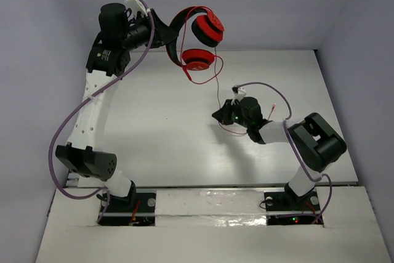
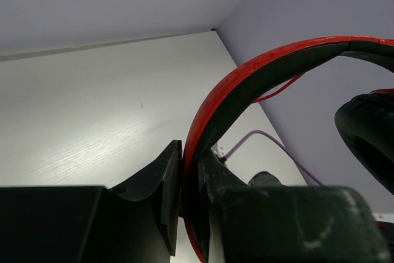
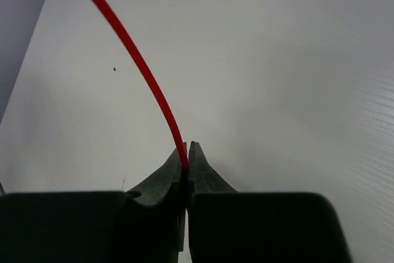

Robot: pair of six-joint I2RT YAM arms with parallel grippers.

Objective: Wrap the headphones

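The headphones [image 1: 203, 41] hang in the air at the back of the table, with two red earcups and a black-and-red headband [image 2: 246, 84]. My left gripper [image 1: 167, 36] is shut on the headband [image 1: 178, 20] and holds it up; in the left wrist view the band sits clamped between the jaws of that gripper [image 2: 191, 177]. The thin red cable [image 1: 218, 84] runs down from the earcups to my right gripper [image 1: 220, 115], which is shut on the cable [image 3: 141, 72] just above the table. A loose loop of cable [image 1: 234, 132] lies below that gripper.
White table [image 1: 172, 140] with grey walls behind and at the sides. Purple arm cables [image 1: 68, 127] [image 1: 277, 93] loop beside the left arm and over the right arm. The right arm's elbow [image 1: 317, 140] stands at the table's right.
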